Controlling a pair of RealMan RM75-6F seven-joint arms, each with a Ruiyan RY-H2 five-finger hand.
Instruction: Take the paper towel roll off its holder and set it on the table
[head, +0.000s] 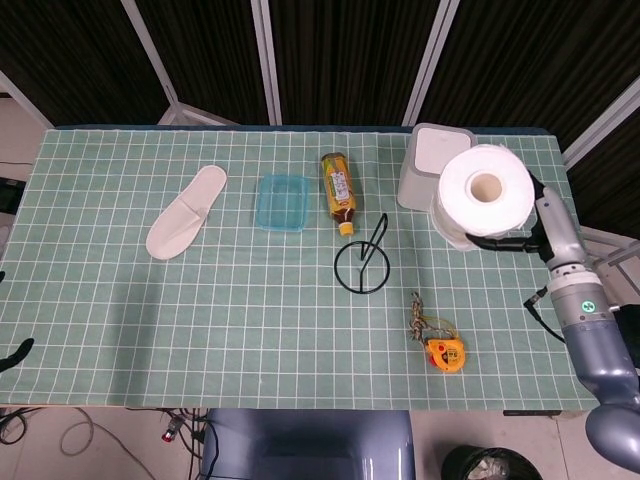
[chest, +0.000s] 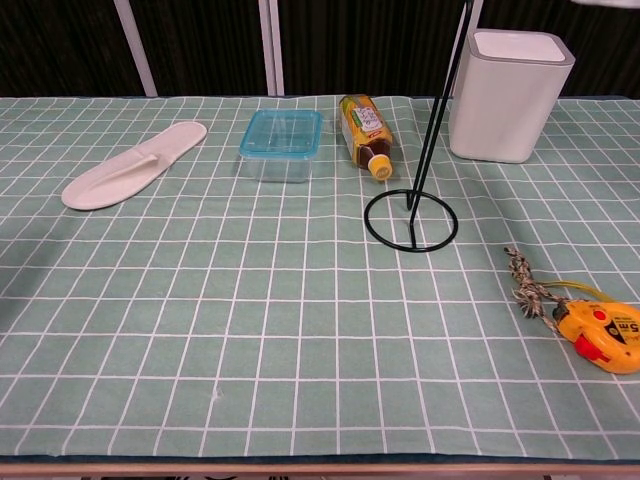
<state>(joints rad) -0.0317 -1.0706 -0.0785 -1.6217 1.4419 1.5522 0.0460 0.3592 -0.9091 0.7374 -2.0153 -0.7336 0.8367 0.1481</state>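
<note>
The white paper towel roll (head: 485, 195) hangs in the air at the right of the table, off its holder, its cardboard core facing up. My right hand (head: 512, 242) grips it from the side and below; only dark fingers show past the roll's edge. The black wire holder (head: 362, 265) stands bare at mid-table, its ring base and upright post also plain in the chest view (chest: 412, 220). Only a sliver of the roll (chest: 605, 3) shows at the top edge of the chest view. Only the dark fingertips of my left hand show, at the left edge of the head view.
A white bin (head: 428, 160) stands just left of the roll. A bottle (head: 339, 190) lies behind the holder, with a blue lidded container (head: 282, 202) and a white slipper (head: 187, 210) further left. A yellow tape measure (head: 444, 353) and a frayed cord (head: 420, 318) lie at front right.
</note>
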